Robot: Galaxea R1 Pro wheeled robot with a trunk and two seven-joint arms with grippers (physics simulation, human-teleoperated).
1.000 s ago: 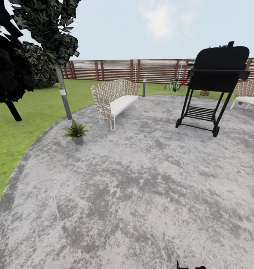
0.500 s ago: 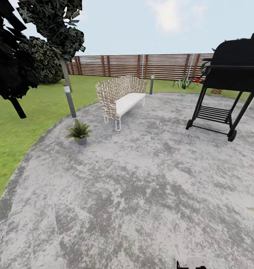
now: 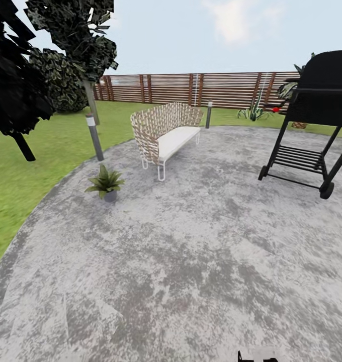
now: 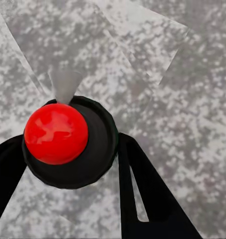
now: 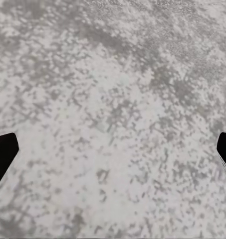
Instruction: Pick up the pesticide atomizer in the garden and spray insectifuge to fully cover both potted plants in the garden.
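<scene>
Left wrist view: left gripper (image 4: 68, 164) clamped on the pesticide atomizer (image 4: 68, 142), red cap facing the camera, dark fingers (image 4: 142, 194) tight on either side; pickup looks done, transit step in hand; head view shows one potted plant (image 3: 105, 182) at the patio (image 3: 191, 261) edge near the wicker bench (image 3: 166, 133); next: drive close, aim nozzle at it; right gripper (image 5: 113, 149) spread wide, empty.

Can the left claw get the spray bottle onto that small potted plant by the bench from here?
Probably not yet. The left claw holds the spray bottle over bare patio, while the potted plant sits far ahead near the patio's edge. Nothing blocks the way; the robot likely must drive closer.
</scene>
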